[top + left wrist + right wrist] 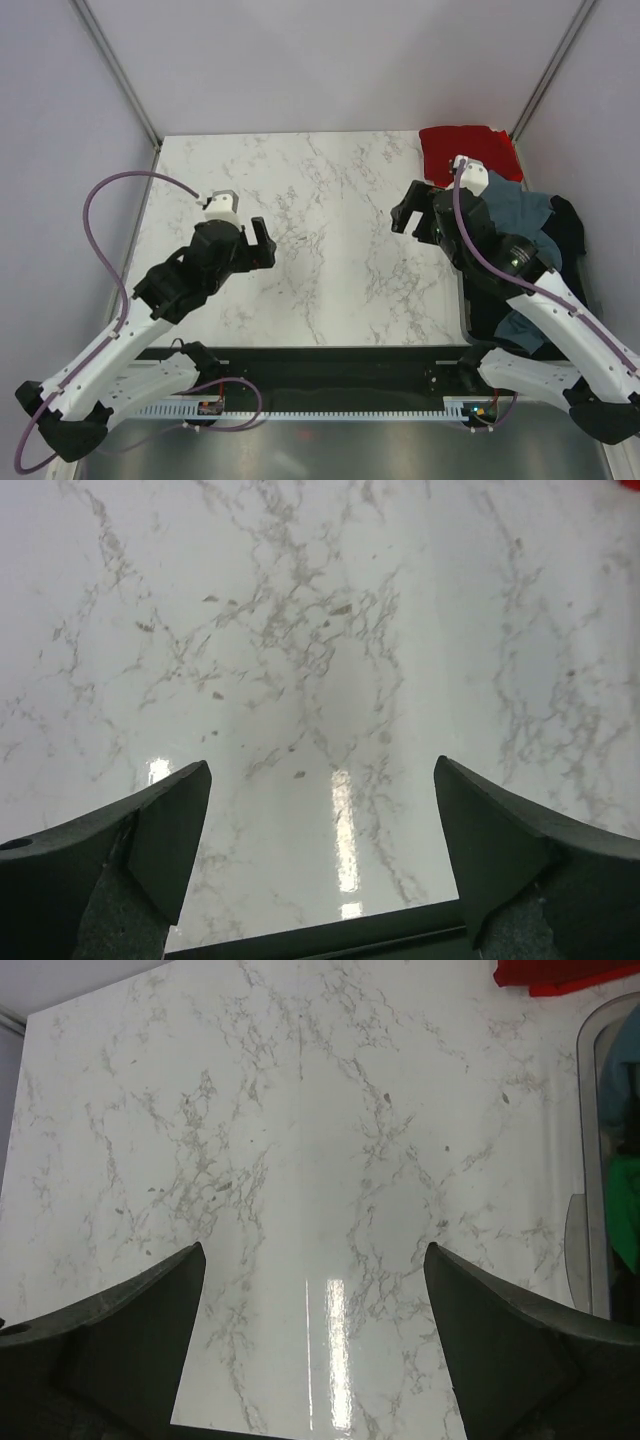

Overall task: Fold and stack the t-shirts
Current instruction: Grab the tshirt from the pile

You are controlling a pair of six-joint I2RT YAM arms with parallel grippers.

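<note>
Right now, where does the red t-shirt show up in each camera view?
Top external: the red t-shirt lies at the far right corner, near the top right of the picture.
Left wrist: only a red sliver in the top right corner, probably the shirt.
Right wrist: its edge runs along the top right.
Shared landmark: the marble table, veined grey in all three views.

Red t-shirt (488, 148) lies folded at far right; blue-grey t-shirt (525, 213) and black t-shirt (570, 235) lie bunched, unfolded, in the bin at right.

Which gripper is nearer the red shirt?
Right. The right gripper hovers just short of the red shirt, slightly to its left; the left gripper is far off across the table.
</note>
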